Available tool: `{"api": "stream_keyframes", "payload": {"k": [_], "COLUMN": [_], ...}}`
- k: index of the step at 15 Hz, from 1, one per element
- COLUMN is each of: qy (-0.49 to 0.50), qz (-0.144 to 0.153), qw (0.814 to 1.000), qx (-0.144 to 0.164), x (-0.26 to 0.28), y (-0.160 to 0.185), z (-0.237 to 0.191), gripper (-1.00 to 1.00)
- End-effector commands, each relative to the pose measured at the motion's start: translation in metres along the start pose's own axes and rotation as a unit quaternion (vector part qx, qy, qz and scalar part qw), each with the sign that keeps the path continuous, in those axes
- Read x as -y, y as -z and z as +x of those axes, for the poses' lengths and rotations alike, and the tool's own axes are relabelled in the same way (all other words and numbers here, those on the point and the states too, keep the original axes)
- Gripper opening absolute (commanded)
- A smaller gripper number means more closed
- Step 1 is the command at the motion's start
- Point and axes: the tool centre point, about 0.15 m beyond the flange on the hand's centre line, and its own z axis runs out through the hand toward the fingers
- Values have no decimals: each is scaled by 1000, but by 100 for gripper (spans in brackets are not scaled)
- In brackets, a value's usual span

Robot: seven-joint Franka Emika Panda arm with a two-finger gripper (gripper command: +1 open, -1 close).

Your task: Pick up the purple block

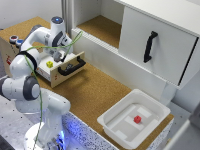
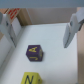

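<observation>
Because the purple lettered block (image 2: 34, 52) sits on the open drawer's (image 1: 64, 73) floor beside a yellow block (image 2: 29, 78), I hold my gripper (image 2: 41, 29) above it, jaws wide and empty, so the fingers (image 2: 71, 31) can straddle it.

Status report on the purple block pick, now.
Gripper open, above the drawer. Purple block below, ungrasped. Yellow block close beside it.
</observation>
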Motion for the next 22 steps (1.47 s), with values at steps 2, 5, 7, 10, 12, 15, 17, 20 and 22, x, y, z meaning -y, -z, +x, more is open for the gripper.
{"api": "stream_keyframes", "payload": {"k": [2, 5, 7, 10, 12, 15, 17, 20, 22], "qy": [0, 0, -10, -16, -21, -31, -31, -22, -24], "qz": [-32, -56, -65, -84, -90, -94, -106, -119, -127], "qw": [997, 995, 994, 993, 993, 993, 992, 990, 989], "qx": [75, 82, 84, 80, 78, 71, 66, 71, 76], "x": [38, 38, 34, 31, 29, 25, 25, 28, 27], "y": [-55, -78, -95, -112, -117, -121, -123, -122, -119], "z": [36, 42, 45, 53, 57, 63, 66, 62, 56], "gripper": [100, 100, 100, 100, 100, 100, -100, -100, -100]}}
